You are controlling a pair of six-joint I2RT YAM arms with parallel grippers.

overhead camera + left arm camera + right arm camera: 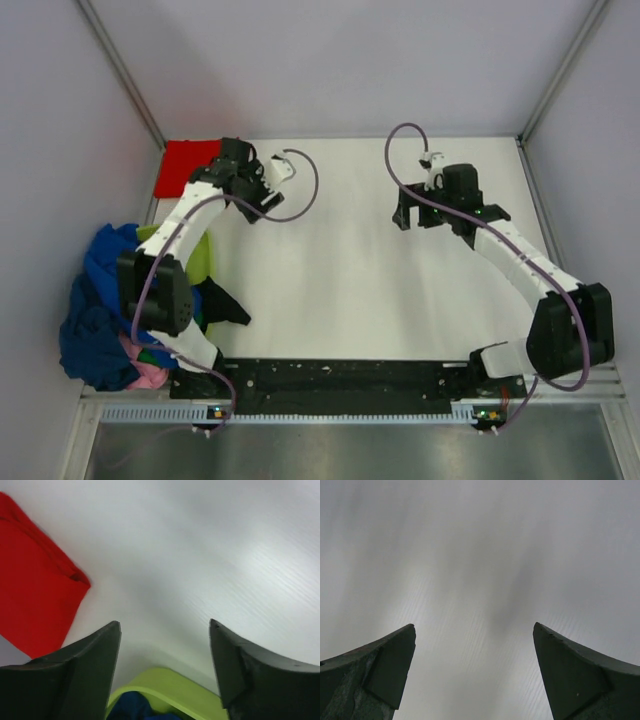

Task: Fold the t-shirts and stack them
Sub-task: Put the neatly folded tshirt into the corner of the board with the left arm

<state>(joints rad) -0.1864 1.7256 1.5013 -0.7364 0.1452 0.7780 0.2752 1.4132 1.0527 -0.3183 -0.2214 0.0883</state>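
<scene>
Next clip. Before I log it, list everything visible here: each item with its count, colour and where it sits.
red t-shirt: one, bright red, lying flat and folded at the table's far left corner
blue t-shirt: one, royal blue, crumpled in the heap at the left edge
navy t-shirt: one, dark blue, near end of that heap
lime-green basket: one, in the heap, under the left arm
pink t-shirt: one, mostly buried at the heap's near side
black cloth: one, heap's right side, probably a shirt
table: one, white
base rail: one, black, near edge
cables: two, purple, one looped on each arm
left gripper: open, empty, beside the red t-shirt
right gripper: open, empty, over bare table
</scene>
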